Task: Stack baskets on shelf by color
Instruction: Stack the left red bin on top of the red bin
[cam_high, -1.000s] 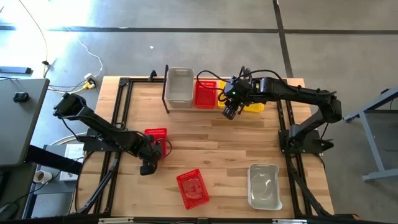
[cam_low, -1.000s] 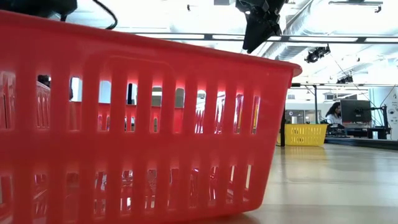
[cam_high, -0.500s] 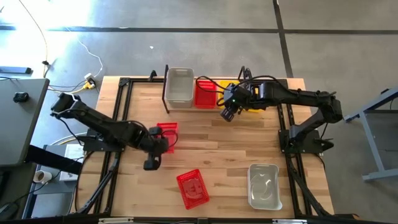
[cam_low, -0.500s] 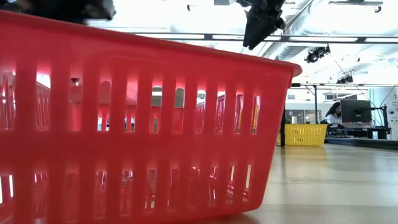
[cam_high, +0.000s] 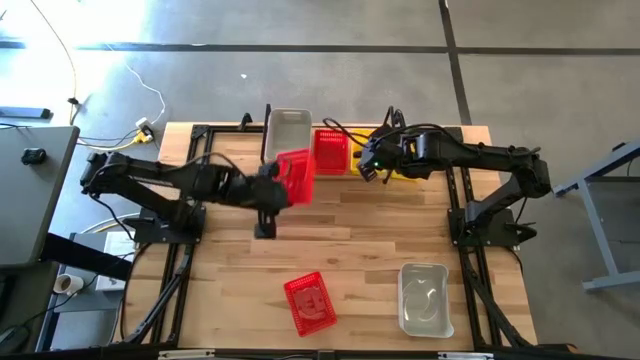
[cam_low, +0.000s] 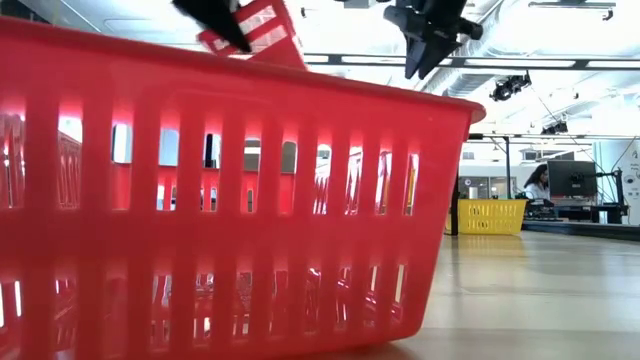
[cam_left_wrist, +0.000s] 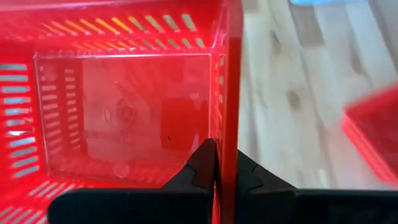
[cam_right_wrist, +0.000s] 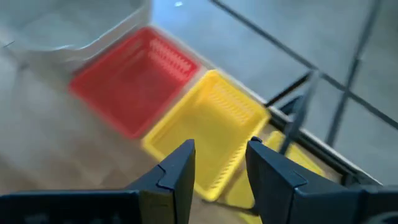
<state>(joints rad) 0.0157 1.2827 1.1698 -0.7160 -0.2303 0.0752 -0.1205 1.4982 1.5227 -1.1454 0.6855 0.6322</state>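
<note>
1. While the left gripper (cam_left_wrist: 217, 177) is clamped on one wall of a red basket (cam_high: 295, 176), it holds that basket in the air near the shelf (cam_high: 267, 140), just short of the red basket on the shelf (cam_high: 329, 150).
2. Judged from this, the step in hand is carrying red to red; next the basket needs lining up over its match and lowering in.
3. The right gripper (cam_right_wrist: 217, 165), fingers apart and empty, hovers over the yellow basket (cam_right_wrist: 208, 130) at the shelf's right end.
4. Another red basket on the table (cam_high: 309, 303) and a clear basket (cam_high: 424, 299) wait on the table.
</note>
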